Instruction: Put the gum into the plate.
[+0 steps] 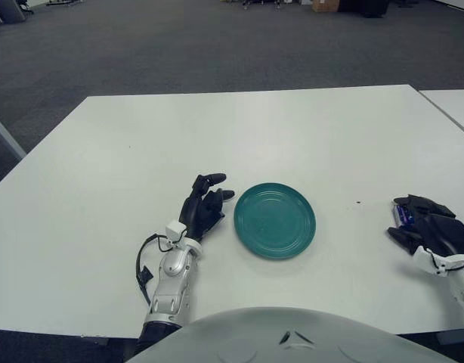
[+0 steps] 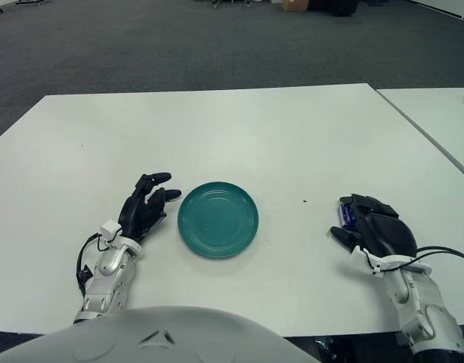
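A: Starting nearest the robot, what shows?

B: The right robot hand (image 2: 372,231) sits low at the near right of the white worktop (image 2: 239,128). Its dark fingers are curled down over a small blue-and-white packet, the gum (image 2: 347,215), of which only an edge peeks out at the left side of the fingers. Whether the fingers actually clamp the packet or only cover it cannot be told.

A: And the other hand?

B: The left robot hand (image 1: 204,204) shows on the near left, just beside the left rim of the plate (image 1: 274,221). Its fingers are loosely extended toward the plate and hold nothing; the fingertips come close to the rim, but whether they touch it cannot be told.

A: Where is the plate relative to the gum?

B: The teal plate lies flat near the middle of the worktop's front half, between the two hands. The gum is well apart from it, off to the right under the right robot hand.

A: Farther back?

B: Bare white worktop, then grey carpeted floor (image 1: 179,45) beyond its far edge.
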`<state>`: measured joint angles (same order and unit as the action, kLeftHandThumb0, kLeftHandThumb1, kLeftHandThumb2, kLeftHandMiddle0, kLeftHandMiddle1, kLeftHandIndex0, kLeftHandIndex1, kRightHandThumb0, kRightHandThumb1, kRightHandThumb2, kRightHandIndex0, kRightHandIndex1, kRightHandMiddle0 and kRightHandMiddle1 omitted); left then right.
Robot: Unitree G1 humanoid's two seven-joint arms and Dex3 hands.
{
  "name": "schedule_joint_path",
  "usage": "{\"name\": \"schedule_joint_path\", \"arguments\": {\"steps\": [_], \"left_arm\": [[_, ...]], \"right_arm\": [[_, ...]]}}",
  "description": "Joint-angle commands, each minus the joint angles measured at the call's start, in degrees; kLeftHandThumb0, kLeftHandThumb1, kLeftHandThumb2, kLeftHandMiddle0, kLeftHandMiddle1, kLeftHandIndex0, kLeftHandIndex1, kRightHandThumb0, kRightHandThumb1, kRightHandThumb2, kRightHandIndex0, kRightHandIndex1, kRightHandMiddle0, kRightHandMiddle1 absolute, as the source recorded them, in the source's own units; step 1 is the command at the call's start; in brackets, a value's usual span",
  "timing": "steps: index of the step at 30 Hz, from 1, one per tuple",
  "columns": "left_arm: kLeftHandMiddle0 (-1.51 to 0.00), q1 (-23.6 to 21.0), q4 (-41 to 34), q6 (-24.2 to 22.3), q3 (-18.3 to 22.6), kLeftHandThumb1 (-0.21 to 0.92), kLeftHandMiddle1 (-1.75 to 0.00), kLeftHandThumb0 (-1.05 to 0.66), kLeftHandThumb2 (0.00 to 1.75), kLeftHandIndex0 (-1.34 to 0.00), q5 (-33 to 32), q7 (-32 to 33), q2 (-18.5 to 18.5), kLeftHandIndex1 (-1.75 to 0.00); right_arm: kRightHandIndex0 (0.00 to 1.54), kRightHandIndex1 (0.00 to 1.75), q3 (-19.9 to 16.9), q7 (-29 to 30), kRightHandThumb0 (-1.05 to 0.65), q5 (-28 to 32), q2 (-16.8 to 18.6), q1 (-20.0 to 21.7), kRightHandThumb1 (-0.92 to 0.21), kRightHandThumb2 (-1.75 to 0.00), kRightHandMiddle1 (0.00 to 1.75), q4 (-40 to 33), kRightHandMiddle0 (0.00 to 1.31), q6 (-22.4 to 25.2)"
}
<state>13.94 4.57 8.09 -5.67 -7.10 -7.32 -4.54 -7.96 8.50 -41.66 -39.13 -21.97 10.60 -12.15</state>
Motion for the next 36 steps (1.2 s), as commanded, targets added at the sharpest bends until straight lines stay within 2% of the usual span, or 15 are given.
{"name": "schedule_joint_path", "arguments": {"steps": [1, 7, 12, 17, 21, 24, 29, 33, 36], "left_arm": [[-0.45, 0.99, -0.01, -0.91, 0.32, 0.92, -1.12, -0.63, 0.67, -0.24, 0.9, 0.85, 0.43, -1.28], [-0.45, 1.22, -0.38, -0.72, 0.57, 0.92, -1.12, -0.59, 0.66, -0.24, 1.51, 1.49, 0.08, -1.28], [-0.44, 1.19, -0.53, -0.82, 0.72, 0.92, -1.12, -0.58, 0.66, -0.24, 1.42, 1.52, 0.18, -1.27], [-0.44, 1.18, -0.47, -0.64, 0.87, 0.92, -1.11, -0.59, 0.67, -0.24, 1.16, 1.18, 0.38, -1.27], [-0.44, 1.33, -0.69, -0.54, 0.93, 0.92, -1.11, -0.6, 0.67, -0.24, 1.24, 1.14, 0.48, -1.27], [-0.44, 1.39, -0.84, -0.55, 0.91, 0.92, -1.1, -0.6, 0.67, -0.24, 1.5, 1.29, 0.54, -1.27], [-0.44, 1.21, -0.65, -0.9, 1.1, 0.92, -1.11, -0.61, 0.67, -0.24, 1.38, 1.14, 0.7, -1.28], [-0.44, 1.14, -0.38, -0.61, 1.22, 0.92, -1.11, -0.6, 0.67, -0.23, 1.01, 0.73, 0.74, -1.28], [-0.43, 1.16, -0.27, -0.33, 1.19, 0.92, -1.11, -0.61, 0.67, -0.22, 1.04, 0.54, 0.85, -1.28]], "right_arm": [[0.46, 0.08, 4.47, -2.02, -0.83, 0.55, 2.08, -2.29, -0.92, -0.62, 0.96, 6.64, 0.0, 1.0], [0.52, 0.13, 5.74, 0.04, -0.79, 1.57, 1.77, -1.82, -0.92, -0.61, 1.04, 7.91, 0.03, 0.76], [0.59, 0.21, 6.62, 1.71, -0.77, 2.65, 1.79, -1.49, -0.92, -0.6, 1.1, 8.77, 0.11, 0.09], [0.5, 0.77, 7.25, 3.95, -0.69, 3.27, 1.52, -1.73, -0.92, -0.52, 1.32, 9.45, 0.22, -1.76], [0.49, 1.2, 7.68, 4.4, -0.44, 3.89, 1.3, -1.93, -0.87, -0.54, 1.61, 9.61, 0.28, -2.07], [0.49, 1.35, 7.94, 4.74, -0.4, 4.14, 1.24, -1.99, -0.8, -0.66, 1.69, 9.62, 0.3, -1.94], [0.49, 1.51, 8.23, 5.47, -0.4, 4.27, 1.33, -2.06, -0.69, -0.83, 1.74, 9.51, 0.35, -1.79], [0.5, 1.68, 8.37, 6.2, -0.4, 4.65, 1.39, -2.06, -0.63, -0.91, 1.74, 9.67, 0.38, -2.42], [0.55, 1.72, 8.62, 7.23, -0.41, 4.4, 1.17, -2.16, -0.6, -0.95, 1.75, 9.5, 0.4, -2.94]]}}
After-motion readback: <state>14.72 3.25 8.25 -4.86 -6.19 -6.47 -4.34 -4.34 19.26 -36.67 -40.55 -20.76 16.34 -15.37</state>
